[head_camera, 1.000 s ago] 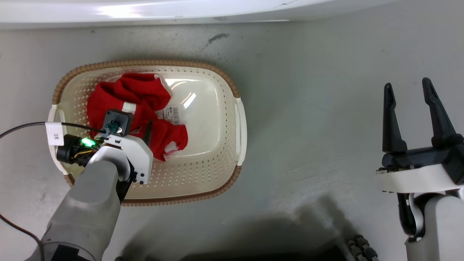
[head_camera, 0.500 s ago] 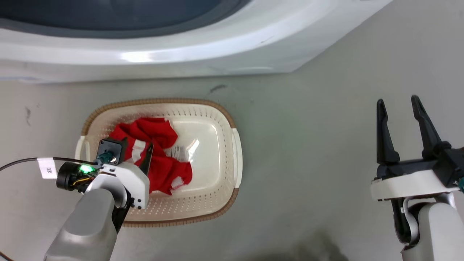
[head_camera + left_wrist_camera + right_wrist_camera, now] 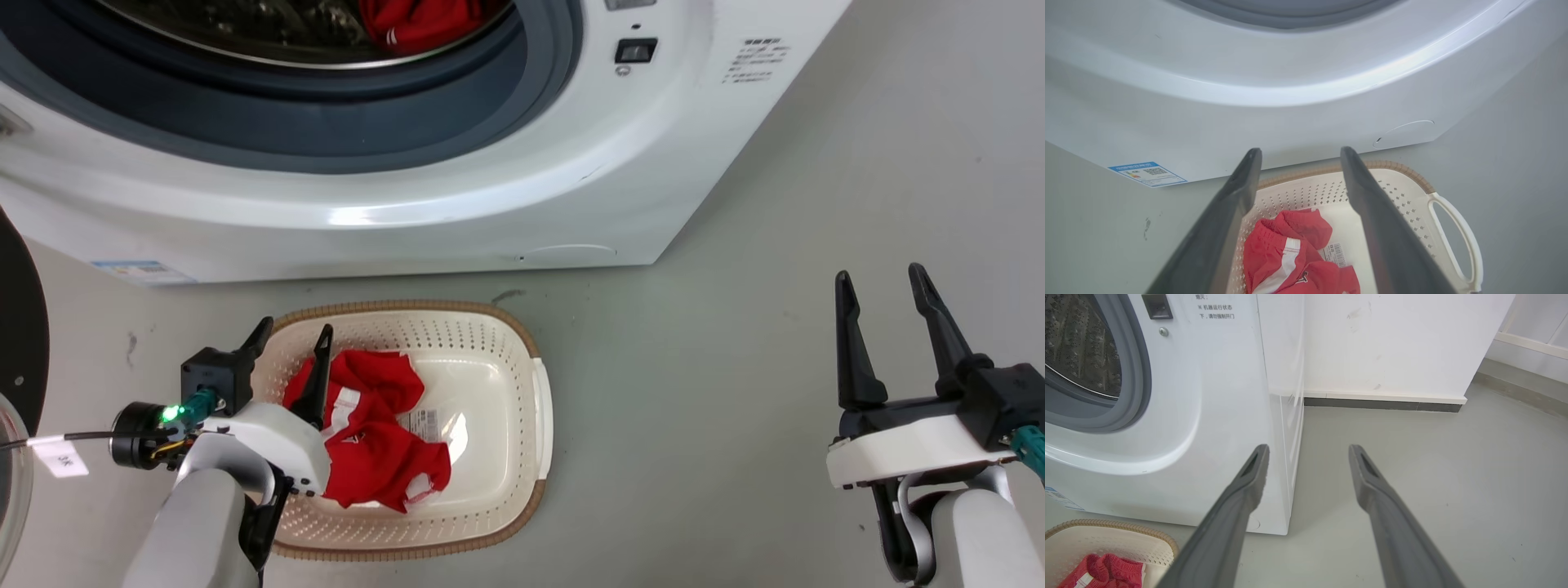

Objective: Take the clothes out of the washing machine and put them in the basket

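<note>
At far left the black-rimmed door (image 3: 20,327) stood swung open, its clear glass curving below. A white tag (image 3: 62,459) hung by the left wrist. The left gripper (image 3: 294,329) hovered over the basket's left end, its two long dark fingers spread apart and holding nothing. The basket (image 3: 498,498) was an oval of cream plastic on the floor just in front of the machine. Its walls were pierced with small holes, its rim was brown and woven-looking, and a white handle sat on its right side. Crumpled soft red clothes (image 3: 375,457) with white stripe trim lay in its left half, beside a barcode sticker (image 3: 422,422) on the smooth bottom. Above, the glossy white machine (image 3: 490,204) showed its grey rubber ring, and more red cloth (image 3: 420,20) sat in the perforated steel drum (image 3: 269,24). A blue label (image 3: 143,269) marked its lower left. Well to the right, over bare grey floor (image 3: 694,367), the right gripper (image 3: 878,278) was likewise spread and empty. Its wrist view showed a white wall (image 3: 1392,343) behind.
</note>
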### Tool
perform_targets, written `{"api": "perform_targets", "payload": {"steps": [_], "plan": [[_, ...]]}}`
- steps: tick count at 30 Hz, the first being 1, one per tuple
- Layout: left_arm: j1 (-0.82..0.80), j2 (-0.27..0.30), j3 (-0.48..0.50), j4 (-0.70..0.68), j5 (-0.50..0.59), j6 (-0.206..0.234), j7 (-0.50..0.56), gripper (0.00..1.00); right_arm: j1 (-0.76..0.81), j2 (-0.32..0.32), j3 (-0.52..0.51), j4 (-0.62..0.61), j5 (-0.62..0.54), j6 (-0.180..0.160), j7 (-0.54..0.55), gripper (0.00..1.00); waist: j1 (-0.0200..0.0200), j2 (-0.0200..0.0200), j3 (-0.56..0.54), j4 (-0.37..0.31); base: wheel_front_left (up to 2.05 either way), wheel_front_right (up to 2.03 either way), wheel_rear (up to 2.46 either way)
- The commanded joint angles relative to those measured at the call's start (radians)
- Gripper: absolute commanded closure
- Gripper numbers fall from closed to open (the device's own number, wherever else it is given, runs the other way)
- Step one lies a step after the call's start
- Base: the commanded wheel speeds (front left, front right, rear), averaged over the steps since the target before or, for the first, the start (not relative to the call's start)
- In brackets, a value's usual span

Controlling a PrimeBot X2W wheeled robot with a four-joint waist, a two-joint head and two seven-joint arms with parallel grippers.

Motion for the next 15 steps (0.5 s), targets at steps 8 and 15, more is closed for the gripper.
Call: {"api": "perform_targets", "payload": {"steps": [8, 15], "plan": [[0.028, 0.003, 0.052, -0.125, 0.058, -0.01, -0.003, 0.0, 0.024, 0.0, 0.007, -0.002, 0.026, -0.001, -0.003, 0.0, 0.0001, 0.0, -0.032, -0.035, 0.0, 0.0, 0.0], [-0.098, 0.055, -0.007, -0.133, 0.078, -0.017, -0.002, 0.0, 0.006, 0.0, 0.018, -0.011, 0.05, -0.001, -0.003, 0.0, 0.0001, 0.0, 0.037, -0.084, 0.0, 0.0, 0.0]]}}
